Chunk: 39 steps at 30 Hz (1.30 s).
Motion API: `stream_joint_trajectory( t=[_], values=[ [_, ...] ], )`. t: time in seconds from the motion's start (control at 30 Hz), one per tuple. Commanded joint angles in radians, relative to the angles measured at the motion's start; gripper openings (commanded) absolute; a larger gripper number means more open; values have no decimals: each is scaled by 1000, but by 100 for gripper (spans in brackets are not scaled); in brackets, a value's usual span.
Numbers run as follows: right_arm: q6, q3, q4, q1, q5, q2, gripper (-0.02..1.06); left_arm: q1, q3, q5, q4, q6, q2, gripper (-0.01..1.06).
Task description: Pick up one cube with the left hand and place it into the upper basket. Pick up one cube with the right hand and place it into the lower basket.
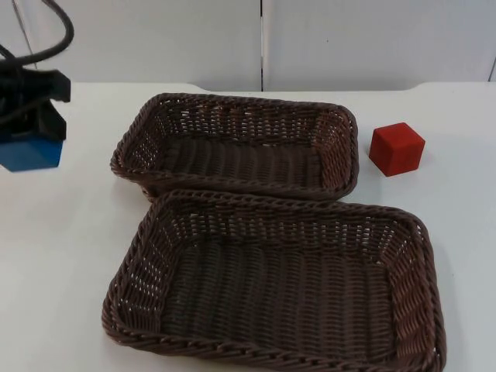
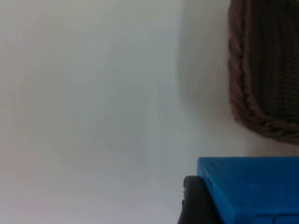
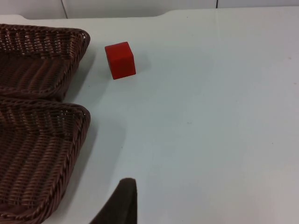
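While left gripper (image 1: 31, 128) grips blue cube (image 1: 31, 153) at 9 o'clock, bound for upper basket (image 1: 236, 143) | red cube (image 1: 397, 149) at 3 o'clock awaits right gripper (image 3: 119, 205), jaws unreadable.

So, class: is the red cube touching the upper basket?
Apart. In the top view and the right wrist view, bare white table separates the red cube from the upper basket.

- A white table (image 1: 70, 256) spreads across the whole scene.
- A grey wall (image 1: 372, 39) stands along its far edge, with a vertical seam (image 1: 262, 43).
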Motion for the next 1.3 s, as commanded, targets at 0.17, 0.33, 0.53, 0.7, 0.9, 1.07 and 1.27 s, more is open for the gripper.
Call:
stream_joint_trajectory(
  t=[0.17, 0.33, 0.53, 0.7, 0.9, 1.07, 1.27],
  values=[
    [3, 1, -1, -5, -8, -4, 105, -4, -11, -15, -17, 37, -19, 0],
    [3, -1, 2, -5, -8, -4, 105, -4, -94, 28, -17, 37, -6, 0],
    [3, -1, -1, -5, -8, -4, 105, -54, -292, 134, -18, 58, 92, 0],
    [3, -1, -1, -5, -8, -4, 105, -123, -457, 177, -11, 59, 223, 0],
    [3, -1, -1, -5, -8, -4, 105, -206, -645, 232, -2, 68, 418, 0],
    [3, -1, -1, -5, -8, -4, 105, -258, -752, 268, 22, 80, 555, 0],
    [3, -1, -1, -5, -8, -4, 105, -306, -791, 278, 49, 80, 654, 0]
  ],
)
